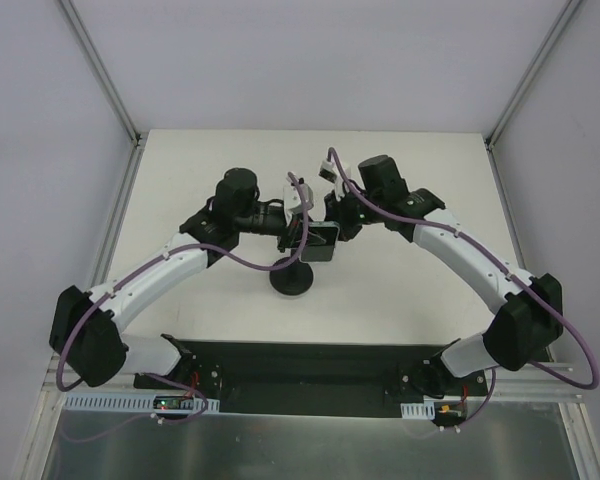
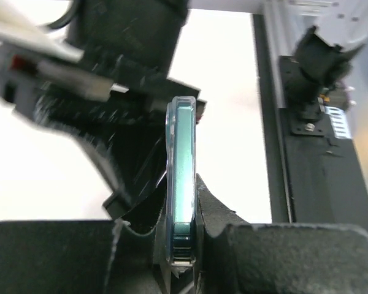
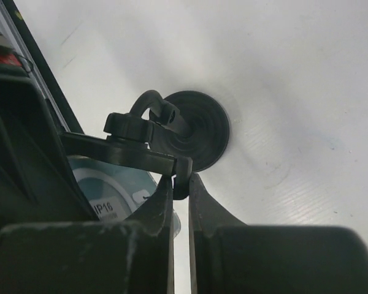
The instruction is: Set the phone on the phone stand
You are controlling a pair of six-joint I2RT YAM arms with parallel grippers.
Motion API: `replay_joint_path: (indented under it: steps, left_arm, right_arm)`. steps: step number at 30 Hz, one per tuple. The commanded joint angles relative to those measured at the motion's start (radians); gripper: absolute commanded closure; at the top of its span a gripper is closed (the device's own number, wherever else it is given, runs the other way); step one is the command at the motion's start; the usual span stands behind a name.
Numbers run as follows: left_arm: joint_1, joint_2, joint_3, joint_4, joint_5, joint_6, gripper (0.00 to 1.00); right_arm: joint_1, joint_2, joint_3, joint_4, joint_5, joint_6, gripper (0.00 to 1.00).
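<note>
The phone (image 1: 323, 243) hangs above the phone stand's round black base (image 1: 293, 281) near the middle of the table. My left gripper (image 1: 302, 235) is shut on it. In the left wrist view the phone (image 2: 181, 141) stands edge-on, its teal rim pinched between the left gripper's (image 2: 180, 208) black fingers. My right gripper (image 1: 337, 222) comes in from the right. In the right wrist view it (image 3: 181, 184) is shut on the end of the phone stand's holder arm (image 3: 129, 147), above the disc base (image 3: 202, 128). The phone's labelled back (image 3: 113, 193) shows just left of the fingers.
The white table (image 1: 420, 190) is fenced by aluminium frame posts at its back corners (image 1: 135, 135). A black mounting plate (image 1: 300, 372) carries both arm bases along the near edge. The right arm's base (image 2: 319, 61) shows in the left wrist view.
</note>
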Motion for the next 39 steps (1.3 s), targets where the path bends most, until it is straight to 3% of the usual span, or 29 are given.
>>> replay_joint_path:
  steps: [1,3,4,5,6,7,8,11,13,16,18,23,27,35,39]
  left_arm:
    - [-0.017,-0.207,-0.1,-0.038,-0.491,-0.073,1.0]
    - [-0.047,-0.261,-0.154,-0.037,-0.828,-0.083,1.0]
    - [-0.06,-0.269,-0.168,-0.035,-0.953,-0.128,1.0]
    - [-0.064,-0.272,-0.188,-0.035,-1.012,-0.147,1.0]
    - [-0.071,-0.273,-0.201,-0.023,-1.124,-0.162,1.0]
    - [-0.075,-0.267,-0.214,0.012,-1.161,-0.167,1.0]
    - [-0.103,-0.25,-0.228,0.027,-1.197,-0.153,1.0]
    - [-0.135,-0.211,-0.234,0.075,-1.382,-0.122,1.0]
    - [-0.135,-0.204,-0.252,0.13,-1.402,-0.126,1.0]
    - [-0.143,-0.18,-0.295,0.257,-1.459,-0.129,1.0]
    - [-0.152,-0.146,-0.327,0.378,-1.453,-0.126,1.0]
    - [-0.16,-0.036,-0.298,0.454,-1.479,-0.152,1.0]
    - [-0.169,-0.017,-0.284,0.46,-1.446,-0.196,1.0]
    - [-0.167,-0.034,-0.278,0.396,-1.373,-0.294,1.0]
    - [-0.189,-0.022,-0.271,0.405,-1.382,-0.307,1.0]
  right_arm:
    - [-0.011,-0.131,-0.033,0.109,0.184,0.134,0.99]
    - [0.036,-0.166,-0.089,0.134,0.397,0.246,0.99]
    - [0.059,-0.209,-0.118,0.161,0.489,0.313,1.0]
    - [0.112,-0.238,-0.193,0.192,0.7,0.379,0.99]
    - [0.148,-0.289,-0.236,0.251,0.776,0.491,0.99]
    - [0.192,-0.304,-0.266,0.272,0.858,0.518,1.0]
    - [0.287,-0.312,-0.281,0.276,1.036,0.533,1.0]
    - [0.395,-0.3,-0.283,0.255,1.298,0.582,1.0]
    - [0.426,-0.294,-0.263,0.233,1.335,0.619,1.0]
    - [0.542,-0.28,-0.22,0.198,1.522,0.666,1.0]
    - [0.596,-0.266,-0.209,0.186,1.541,0.687,1.0]
    - [0.705,-0.225,-0.142,0.139,1.611,0.794,1.0]
    - [0.759,-0.17,-0.08,-0.024,1.679,0.916,1.0]
    - [0.77,-0.193,-0.086,-0.072,1.676,0.978,1.0]
    - [0.793,-0.122,-0.008,-0.214,1.726,1.073,1.0]
